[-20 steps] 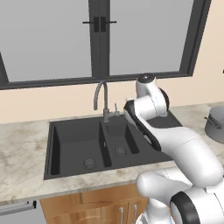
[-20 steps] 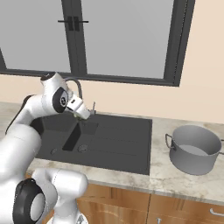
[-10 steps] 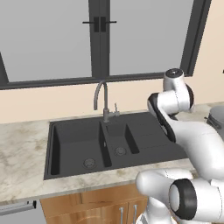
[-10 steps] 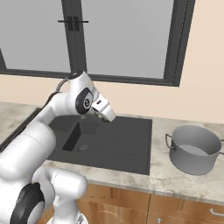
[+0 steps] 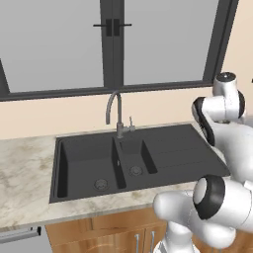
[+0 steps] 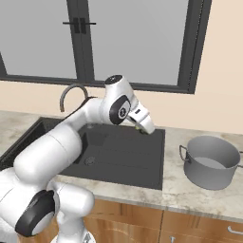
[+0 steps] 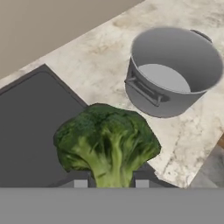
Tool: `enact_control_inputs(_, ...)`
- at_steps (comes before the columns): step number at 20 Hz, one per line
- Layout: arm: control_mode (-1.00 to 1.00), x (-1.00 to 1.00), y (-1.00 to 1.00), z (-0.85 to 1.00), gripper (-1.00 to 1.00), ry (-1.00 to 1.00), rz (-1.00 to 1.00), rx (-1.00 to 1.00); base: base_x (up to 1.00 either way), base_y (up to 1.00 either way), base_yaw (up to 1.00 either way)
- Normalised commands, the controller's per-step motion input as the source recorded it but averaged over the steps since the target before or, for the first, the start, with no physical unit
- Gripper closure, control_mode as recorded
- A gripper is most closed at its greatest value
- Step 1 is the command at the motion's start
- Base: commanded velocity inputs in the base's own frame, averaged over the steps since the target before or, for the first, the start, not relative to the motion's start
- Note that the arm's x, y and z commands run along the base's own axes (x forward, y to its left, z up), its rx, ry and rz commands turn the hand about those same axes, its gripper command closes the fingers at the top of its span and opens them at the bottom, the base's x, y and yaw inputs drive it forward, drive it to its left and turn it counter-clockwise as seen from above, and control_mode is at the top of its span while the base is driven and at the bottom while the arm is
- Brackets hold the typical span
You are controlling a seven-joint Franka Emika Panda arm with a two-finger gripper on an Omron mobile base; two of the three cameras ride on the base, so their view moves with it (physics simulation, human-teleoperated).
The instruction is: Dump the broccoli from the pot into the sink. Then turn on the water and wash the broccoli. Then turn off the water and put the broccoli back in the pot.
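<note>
Marbled beige stone forms the table, with wooden cabinet fronts below its front edge. Nearest in the hand view, the tool is clamped on the stalk of the broccoli, whose dark-green head spreads wide above the two pale grey fingertips. In the right base view the tool hangs in the air above the right end of the sink, over the flat drainboard, with a small green speck of the broccoli showing at its tip. The white arm sweeps up from the lower left to reach that spot.

Just beyond the broccoli in the hand view stands the pot, upright on the table, its pale inside bare and one handle turned this way. The right base view shows the pot on the table to the right of the sink, well apart from the tool.

From the left base view, the sink lies sunk in the table, its large basin on the left, the smaller basin in the middle and the drainboard on the right, each basin with a round grey drain. Behind the basins rises the gooseneck faucet, with its small lever just beside it. Farther back, a cream wall carries a dark-framed window.
</note>
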Motion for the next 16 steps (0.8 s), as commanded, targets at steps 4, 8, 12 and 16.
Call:
enact_control_inputs(4,-1.00,0.00,-1.00,0.21,1.00,0.00,-0.09,0.00,0.00,0.00,0.00)
enact_control_inputs(8,-1.00,0.00,-1.00,0.07,1.00,0.00,-0.05,0.00,0.00,0.00,0.00)
enact_control_inputs(12,-1.00,0.03,-0.99,0.00,1.00,0.00,-0.02,0.01,0.00,0.00,0.00)
enact_control_inputs(16,-1.00,0.02,-0.89,-0.02,1.00,-0.01,0.00,0.05,0.00,0.00,0.00)
